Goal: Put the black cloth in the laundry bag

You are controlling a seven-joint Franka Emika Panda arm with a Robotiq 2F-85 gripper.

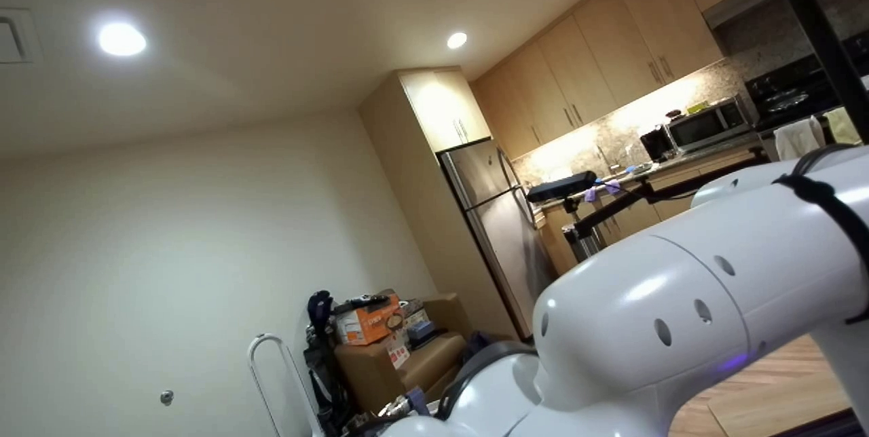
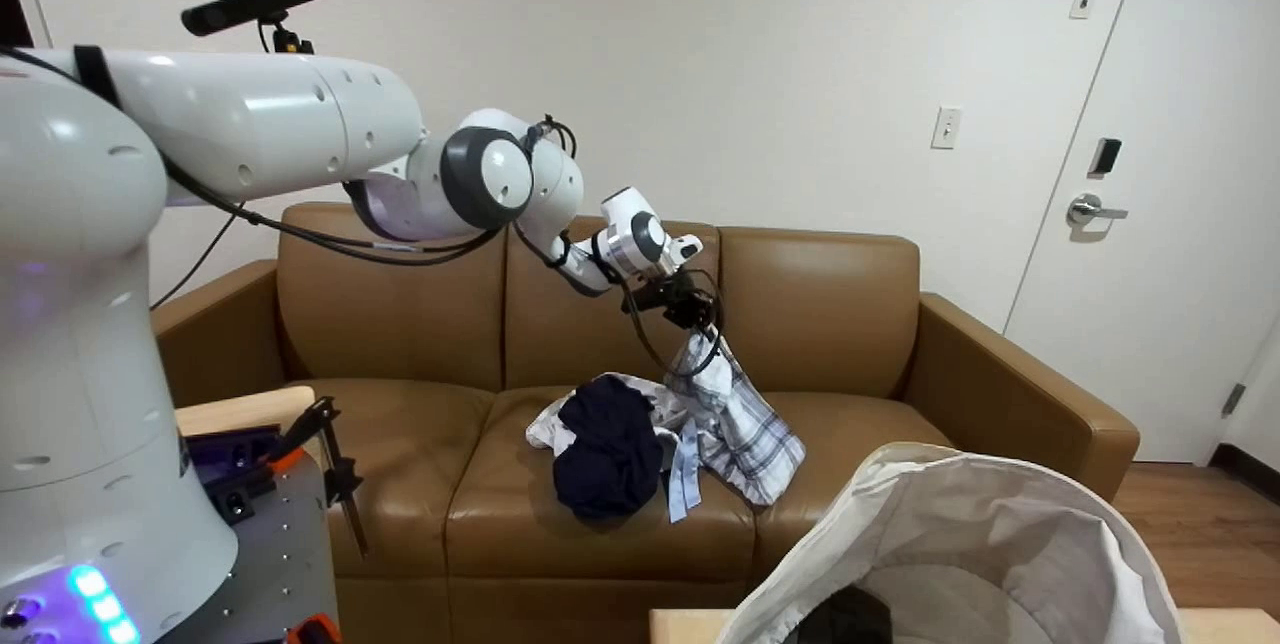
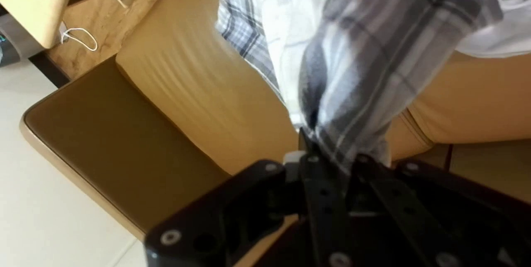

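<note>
Black cloth [image 2: 845,617] lies inside the near bag [image 2: 1000,514], at its left, only partly in view; whether this or the dark blue cloth [image 2: 608,449] on the sofa [image 2: 385,469] is the one meant, I cannot tell. The bag, of pale fabric, gapes open, and a wood top [image 2: 688,626] shows to the left and right of it. The arm [image 2: 270,124] stands at the near left, its length stretched toward the sofa. On the middle seat [image 2: 500,489] the dark blue cloth lies crumpled, a pale cloth [image 2: 546,430] showing from under it. Just to the right, the gripper [image 3: 337,157] is clamped on the plaid cloth [image 2: 745,434], pinching a bunched end; from there the cloth hangs and widens down to the seat. Behind the sofa is a white wall [image 2: 810,94], with a door [image 2: 1190,244] at the far right. In an exterior view, an orange box [image 1: 370,321] sits on brown upholstery [image 1: 370,364] to the left of the arm; farther off are a fridge [image 1: 512,247] and, to its right, a microwave [image 1: 706,130] below wooden cabinets [image 1: 597,50]
</note>
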